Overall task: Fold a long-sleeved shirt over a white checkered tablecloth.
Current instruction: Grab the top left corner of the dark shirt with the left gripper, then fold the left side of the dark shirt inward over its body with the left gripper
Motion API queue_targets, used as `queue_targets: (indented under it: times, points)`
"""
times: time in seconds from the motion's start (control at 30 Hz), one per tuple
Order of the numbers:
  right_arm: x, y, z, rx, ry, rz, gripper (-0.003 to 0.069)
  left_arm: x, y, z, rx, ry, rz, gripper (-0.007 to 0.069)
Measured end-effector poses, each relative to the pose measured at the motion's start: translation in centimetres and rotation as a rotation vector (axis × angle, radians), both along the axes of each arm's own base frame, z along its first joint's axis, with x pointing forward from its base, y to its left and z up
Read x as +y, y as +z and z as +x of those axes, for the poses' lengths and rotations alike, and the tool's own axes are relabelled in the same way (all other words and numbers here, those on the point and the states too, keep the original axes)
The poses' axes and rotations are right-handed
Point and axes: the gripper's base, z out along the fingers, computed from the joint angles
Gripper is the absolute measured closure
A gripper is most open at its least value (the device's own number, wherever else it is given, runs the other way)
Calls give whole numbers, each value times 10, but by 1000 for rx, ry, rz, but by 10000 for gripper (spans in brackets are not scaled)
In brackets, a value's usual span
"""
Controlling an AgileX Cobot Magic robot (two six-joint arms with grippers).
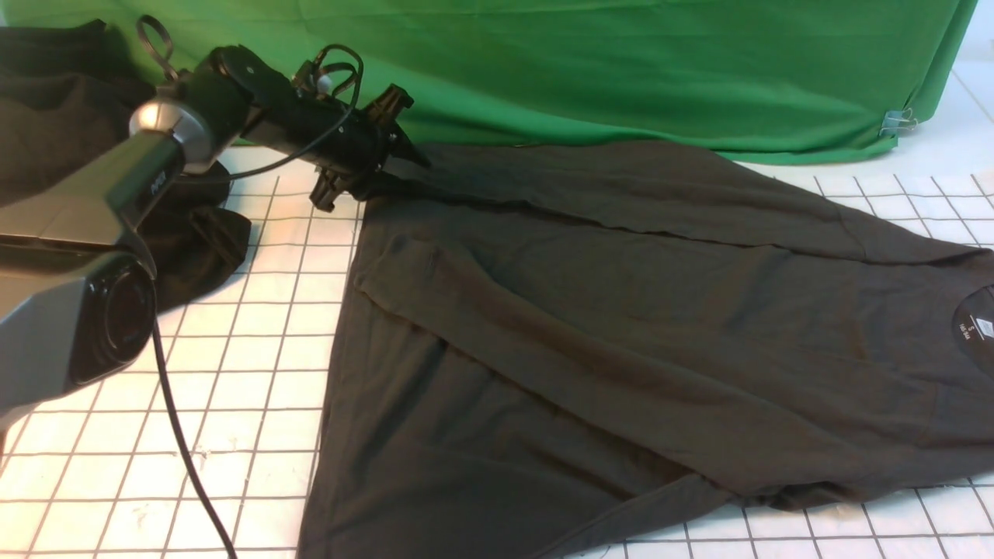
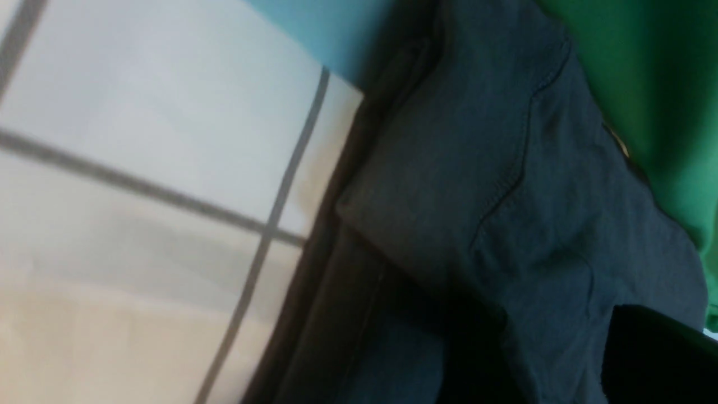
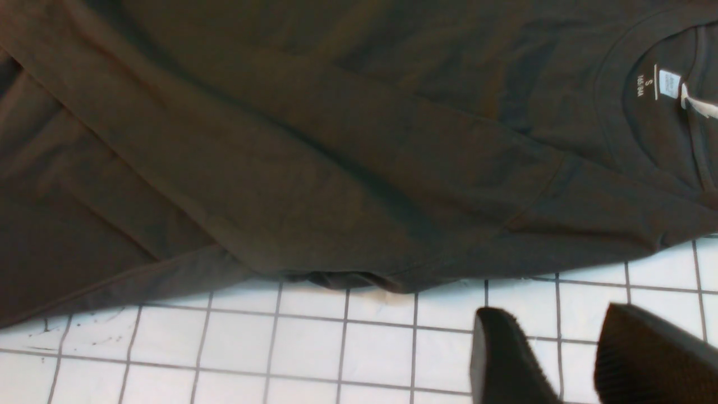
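The dark charcoal long-sleeved shirt point(image 1: 621, 310) lies spread on the white checkered tablecloth point(image 1: 233, 373), both sleeves laid across the body, and its white neck label point(image 1: 985, 328) is at the right edge. My left gripper point(image 1: 400, 151) is down at the shirt's far left corner. In the left wrist view its dark fingers point(image 2: 662, 359) stand apart with shirt fabric point(image 2: 505, 196) visible between them. My right gripper point(image 3: 566, 359) is open and empty over bare tablecloth point(image 3: 336, 348), just off the shirt's near edge point(image 3: 359, 278). The label point(image 3: 668, 84) also shows there. The right arm is out of the front view.
A green draped cloth point(image 1: 621, 70) hangs along the back, held by a metal clip point(image 1: 899, 120) at the right. Another dark garment pile point(image 1: 62, 101) sits at the back left, behind my left arm. A black cable point(image 1: 186, 458) hangs from that arm.
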Motion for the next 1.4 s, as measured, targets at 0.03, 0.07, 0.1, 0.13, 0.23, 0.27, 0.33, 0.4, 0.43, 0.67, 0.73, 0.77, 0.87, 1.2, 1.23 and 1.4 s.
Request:
queue_targets:
  times: [0.03,0.07,0.1,0.13,0.23,0.27,0.33,0.4,0.43,0.67,0.73,0.77,0.87,1.2,1.23,1.4]
  points:
    - [0,0,0,-1,0,0,418,0,0,0,2,1,-1,309]
    - [0,0,0,-6,-1,0,418,0,0,0,11,10,-10,309]
    - [0,1,1,-8,-1,1,418,0,0,0,16,16,-15,309]
    - [0,1,1,-12,-1,1,418,0,0,0,24,26,-23,309]
    - [0,2,2,-27,-3,2,418,-1,-1,-1,63,60,-55,309]
    - [0,2,2,-32,-4,3,418,-1,-1,-1,65,64,-52,309]
    - [0,2,2,-33,-4,3,418,0,-1,-1,75,87,-51,309]
    - [0,2,2,-33,-4,3,418,1,-2,0,82,101,-52,309]
    - [0,2,2,-33,-4,3,418,1,-2,0,87,108,-54,309]
    - [0,2,2,-33,-4,4,418,2,-12,2,113,155,-79,311]
    - [0,2,2,-33,-4,4,418,1,-13,2,116,163,-98,313]
    - [0,2,2,-33,-4,4,418,1,-14,3,113,169,-106,316]
    - [0,2,2,-33,-4,4,418,2,-14,5,96,183,-110,342]
    - [0,2,2,-22,-23,26,418,-2,-11,7,29,122,-124,608]
    - [0,2,1,-18,-27,30,418,-3,-6,6,17,110,-128,608]
    - [0,1,1,-10,-39,42,418,-5,42,2,-62,92,-169,608]
